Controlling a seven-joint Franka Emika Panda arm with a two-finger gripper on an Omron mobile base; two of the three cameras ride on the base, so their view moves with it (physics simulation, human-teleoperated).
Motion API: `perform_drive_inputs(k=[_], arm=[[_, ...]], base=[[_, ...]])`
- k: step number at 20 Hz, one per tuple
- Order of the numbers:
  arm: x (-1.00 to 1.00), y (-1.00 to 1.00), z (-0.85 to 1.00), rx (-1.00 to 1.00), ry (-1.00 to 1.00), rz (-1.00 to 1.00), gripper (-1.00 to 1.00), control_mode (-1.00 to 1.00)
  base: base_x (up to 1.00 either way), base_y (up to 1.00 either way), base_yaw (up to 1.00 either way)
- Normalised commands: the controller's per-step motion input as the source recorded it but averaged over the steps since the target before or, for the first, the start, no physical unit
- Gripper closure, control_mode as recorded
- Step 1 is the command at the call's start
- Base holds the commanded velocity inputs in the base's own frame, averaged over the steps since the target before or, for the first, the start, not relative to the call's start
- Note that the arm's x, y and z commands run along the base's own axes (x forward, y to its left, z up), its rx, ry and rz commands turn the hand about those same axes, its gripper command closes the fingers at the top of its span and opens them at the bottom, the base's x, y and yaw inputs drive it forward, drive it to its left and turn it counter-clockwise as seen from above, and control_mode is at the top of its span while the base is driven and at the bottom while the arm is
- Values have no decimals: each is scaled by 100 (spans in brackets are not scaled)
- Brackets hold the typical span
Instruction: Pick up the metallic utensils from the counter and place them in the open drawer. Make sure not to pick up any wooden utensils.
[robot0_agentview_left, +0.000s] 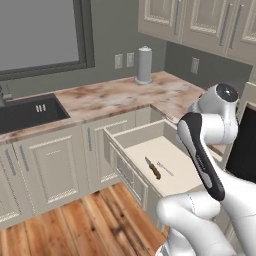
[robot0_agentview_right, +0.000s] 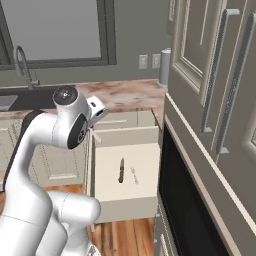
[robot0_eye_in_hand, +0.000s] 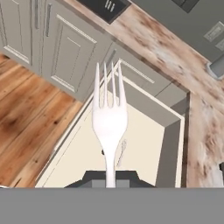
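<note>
Kitchen corner, marbled counter, drawer pulled open: knife and thin silver piece lying inside, just apart. Gripper clamped on pale fork, held above the drawer, so probably only its release left. Bare floor all round both pieces; side walls and counter edge close by.

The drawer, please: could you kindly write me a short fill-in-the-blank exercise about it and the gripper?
The drawer stands ___.
Inside it, the dark-handled knife lies beside a thin ___ utensil.
The gripper is shut on the handle of a pale ___.
Missing words: open; silver; fork.
</note>
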Motion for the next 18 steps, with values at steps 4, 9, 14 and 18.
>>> perform_drive_inputs(k=[4,9,14,18], arm=[[72,0,-32,0,13,0,100,-100],[80,-1,-43,3,16,-1,100,-100],[75,-14,-58,3,20,-3,100,-100],[71,-9,-67,10,20,-8,100,-100]], base=[[0,0,0],[0,0,0],[0,0,0],[0,0,0]])
